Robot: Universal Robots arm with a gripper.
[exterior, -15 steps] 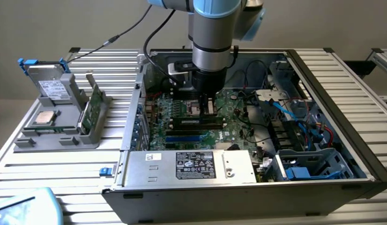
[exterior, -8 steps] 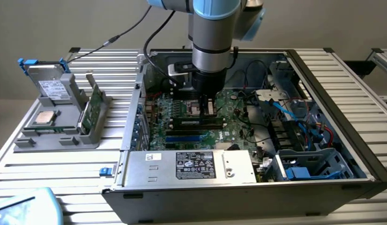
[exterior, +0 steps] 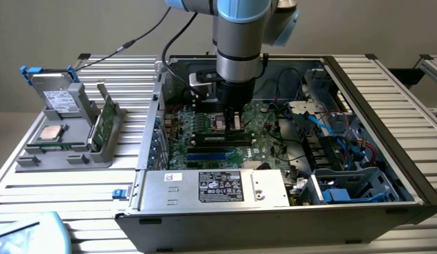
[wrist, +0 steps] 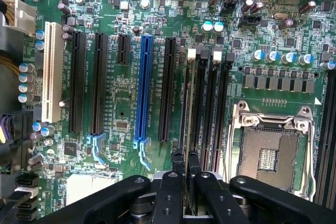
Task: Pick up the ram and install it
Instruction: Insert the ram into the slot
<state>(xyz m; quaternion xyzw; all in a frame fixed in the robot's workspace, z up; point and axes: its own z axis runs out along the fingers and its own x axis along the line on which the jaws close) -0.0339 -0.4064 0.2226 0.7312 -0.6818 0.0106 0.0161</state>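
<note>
The tool (wrist: 185,157), nearly closed, grips the ram (wrist: 186,129); it stands edge-on between the jaws.

ram (wrist: 186,108) | thin green stick (edge-on) | upright — held in tool (wrist: 185,162)

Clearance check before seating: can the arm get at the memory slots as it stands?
Likely yes. The case is open on the side facing up, the end effector, gripping the ram, hangs directly over the memory slots, and no cable crosses them.
</note>
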